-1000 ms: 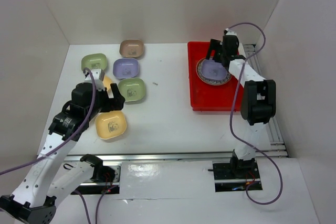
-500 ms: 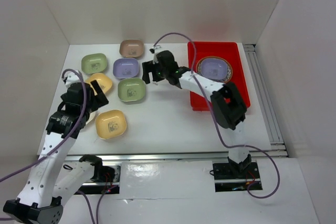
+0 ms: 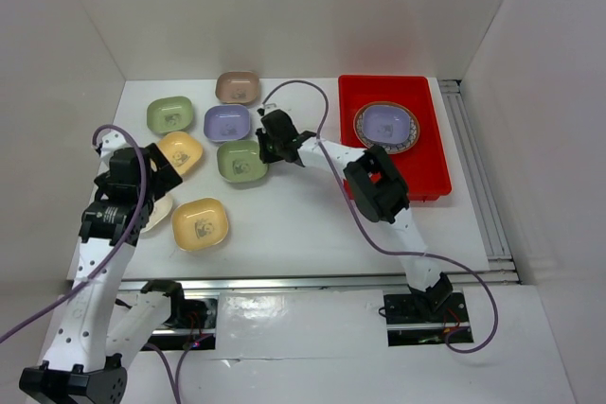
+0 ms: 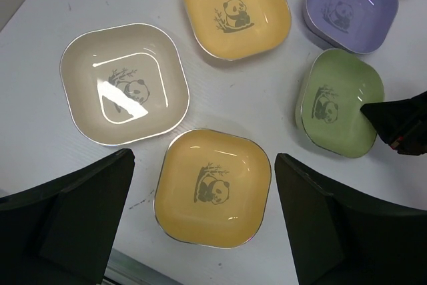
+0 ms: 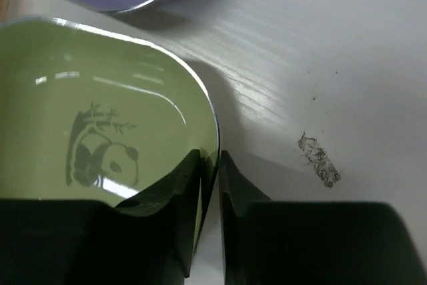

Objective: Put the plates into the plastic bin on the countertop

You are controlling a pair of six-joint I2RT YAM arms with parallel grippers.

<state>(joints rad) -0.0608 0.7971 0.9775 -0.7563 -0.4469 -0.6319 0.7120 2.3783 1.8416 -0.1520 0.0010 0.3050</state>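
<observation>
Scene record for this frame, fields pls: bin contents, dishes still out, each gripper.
bin: red bin holds one round plate with a lilac dish on it
outside bin: tan-pink dish, lilac dish, far green dish, far yellow dish, cream dish, near yellow dish, near green dish
right gripper: fingers astride the near green dish's rim, shut on it
left gripper: open, empty, above the near yellow dish

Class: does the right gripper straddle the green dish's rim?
Yes, the right gripper has one finger inside the green panda dish, one outside.
</observation>
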